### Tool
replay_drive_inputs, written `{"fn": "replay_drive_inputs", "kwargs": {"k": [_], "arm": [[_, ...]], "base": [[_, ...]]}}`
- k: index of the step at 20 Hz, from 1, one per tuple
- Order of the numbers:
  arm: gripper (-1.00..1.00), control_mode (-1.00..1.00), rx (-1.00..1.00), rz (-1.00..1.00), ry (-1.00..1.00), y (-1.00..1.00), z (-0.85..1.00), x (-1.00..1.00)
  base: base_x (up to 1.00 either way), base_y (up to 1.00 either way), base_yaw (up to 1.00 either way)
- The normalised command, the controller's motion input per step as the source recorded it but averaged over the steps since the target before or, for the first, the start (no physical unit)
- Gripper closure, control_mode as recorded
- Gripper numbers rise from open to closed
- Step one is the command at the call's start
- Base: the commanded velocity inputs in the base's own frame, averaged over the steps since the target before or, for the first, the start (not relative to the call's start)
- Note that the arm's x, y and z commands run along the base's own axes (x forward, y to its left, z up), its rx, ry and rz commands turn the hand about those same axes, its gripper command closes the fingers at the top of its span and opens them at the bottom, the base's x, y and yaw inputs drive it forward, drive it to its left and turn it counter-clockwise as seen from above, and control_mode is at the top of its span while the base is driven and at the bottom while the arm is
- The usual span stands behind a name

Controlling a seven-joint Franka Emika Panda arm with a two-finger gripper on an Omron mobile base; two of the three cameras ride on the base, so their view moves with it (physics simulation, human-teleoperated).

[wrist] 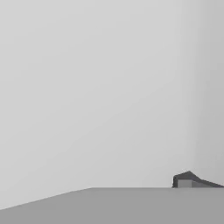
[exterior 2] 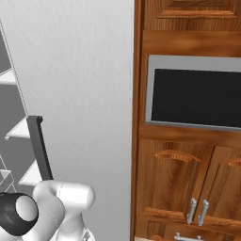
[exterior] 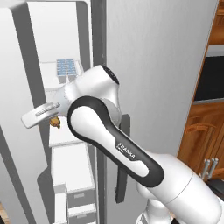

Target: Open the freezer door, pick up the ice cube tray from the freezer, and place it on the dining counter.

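In the left base view, one freezer (exterior: 70, 144) stands open on the left. It has white shelves inside and two grey drawers (exterior: 81, 203) at the bottom. One ice cube tray (exterior: 66, 67) lies on an upper shelf, far back, with its blue cells facing up. One small brown thing (exterior: 55, 123) sits on a lower shelf; what it is cannot be told. The freezer door (exterior: 13, 113) swings out to the far left. To the right of the freezer is one plain silver door (exterior: 153, 74) with one dark handle (exterior: 122, 162). The white arm reaches into the freezer, and its hand end sits below the tray, next to the brown thing. The pincer (exterior: 29, 119) points left, and I cannot tell if its tips are apart or together.

In the right base view, the plain silver door is in the middle. On the left you can see three white shelves (exterior 2: 21, 129). On the right are wooden cabinets (exterior 2: 188, 188) with one dark oven window (exterior 2: 195, 96) in a silver frame. Two silver handles (exterior 2: 197, 212) stand side by side low down, and two curved wooden door carvings sit above them.

In the hand view, there is a pale grey wall very near. One dark fingertip (wrist: 188, 180) pokes up at the bottom right.
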Motion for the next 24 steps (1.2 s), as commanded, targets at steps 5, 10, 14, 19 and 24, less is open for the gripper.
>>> {"fn": "replay_drive_inputs", "kwargs": {"k": [5,10,14,19,24], "arm": [[-1.0,-1.0,-0.07,0.01,-0.13,0.55,0.0,-0.12],[-1.0,-1.0,-0.04,0.0,-0.05,0.31,0.0,-0.04],[-1.0,-1.0,-0.03,0.0,0.0,0.36,0.0,0.01],[-1.0,-1.0,0.0,0.0,0.0,0.26,0.0,0.0],[-1.0,-1.0,0.0,0.0,0.0,0.1,0.0,0.0]], "base": [[0.0,0.0,0.0],[0.0,0.0,0.0],[0.0,0.0,0.0],[0.0,0.0,0.0],[0.0,0.0,0.0]]}}
